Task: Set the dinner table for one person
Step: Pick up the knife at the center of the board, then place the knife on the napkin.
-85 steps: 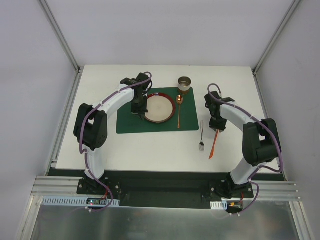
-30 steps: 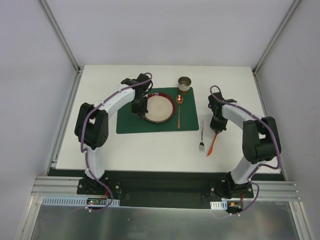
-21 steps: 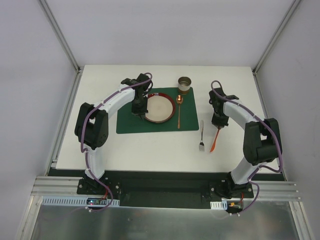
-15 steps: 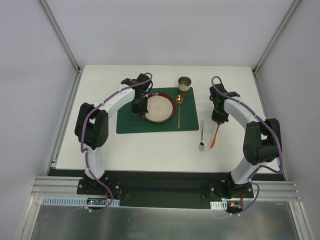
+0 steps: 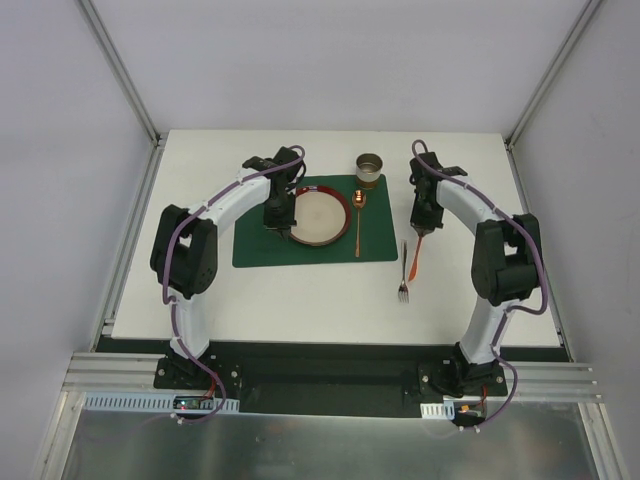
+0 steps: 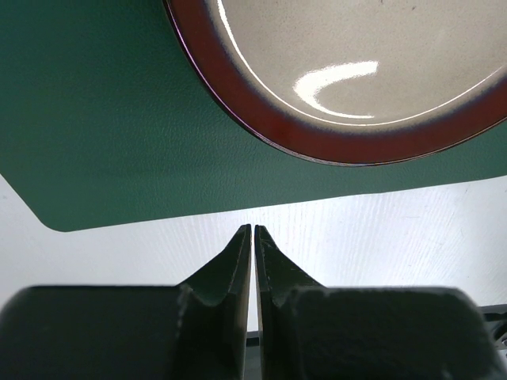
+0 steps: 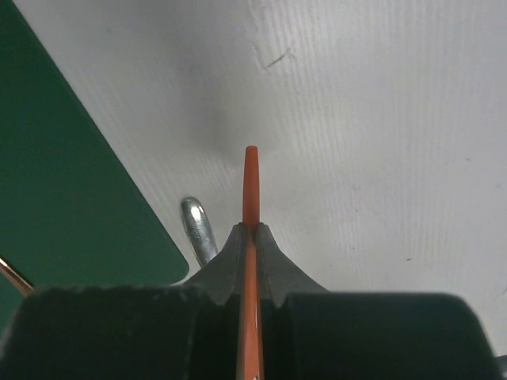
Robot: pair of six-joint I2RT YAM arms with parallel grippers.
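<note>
Under everything: the white counter (image 5: 200,290), edged by metal posts. On it, toward the far side, a green placemat (image 5: 265,252). On the placemat: a red-rimmed plate (image 5: 320,215) and, along the right part, a copper spoon (image 5: 358,228). At the placemat's far edge, near the right corner: a metal cup (image 5: 369,168). Just off the placemat's right edge: a fork (image 5: 403,272), flat on the counter. Right pincer (image 7: 251,228) clamped on an orange knife (image 7: 251,178), right of the placemat, just beyond the fork. Left pincer (image 6: 253,229) pressed together, holding nothing, above the placemat's left part.
</note>
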